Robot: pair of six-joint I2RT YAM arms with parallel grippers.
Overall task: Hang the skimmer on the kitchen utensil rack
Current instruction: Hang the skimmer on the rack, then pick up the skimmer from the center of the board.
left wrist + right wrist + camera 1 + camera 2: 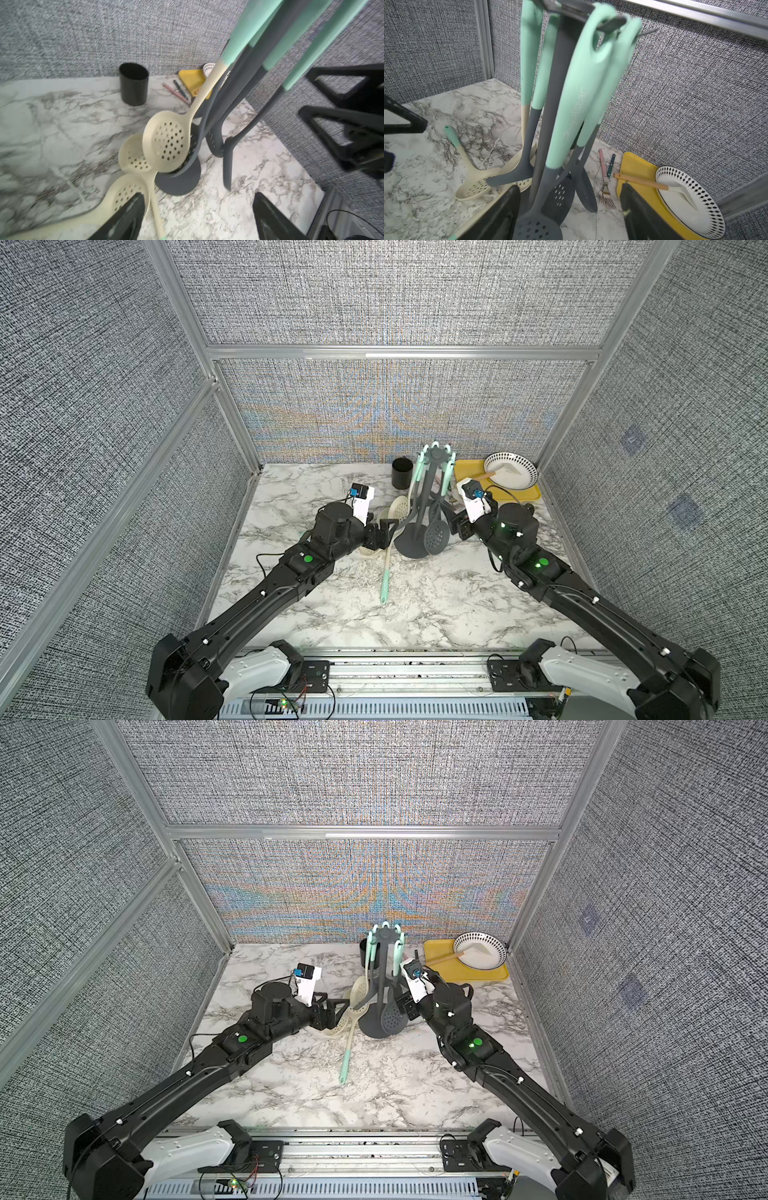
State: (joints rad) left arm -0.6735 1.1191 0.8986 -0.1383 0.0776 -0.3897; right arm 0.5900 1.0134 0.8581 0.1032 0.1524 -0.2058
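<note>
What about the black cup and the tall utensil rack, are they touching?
Apart. The left wrist view shows bare marble tabletop between the black cup and the utensil rack's base.

Kitchen utensil rack (424,502): stands on the worktop (436,614), toward the back, near the middle.
Cup (402,473): behind the rack and to its left, by the back wall.
Tray (467,470): back right corner, right of the rack; the plate (528,467) lies on its right part.
Pens (601,164) and fork (606,196): on the worktop between the rack's base and the tray.
Left hanging skimmer (400,506): on the rack's left side, head low, perhaps touching the base.
Right hanging skimmer (437,536): on the rack's right front, head over the base.
Loose skimmer (386,572): left of the base, handle toward the front; a second loose skimmer (126,193) lies beside it.
Left gripper (390,529): left of the rack, over the loose heads.
Right gripper (455,520): right of the rack, before the tray.
</note>
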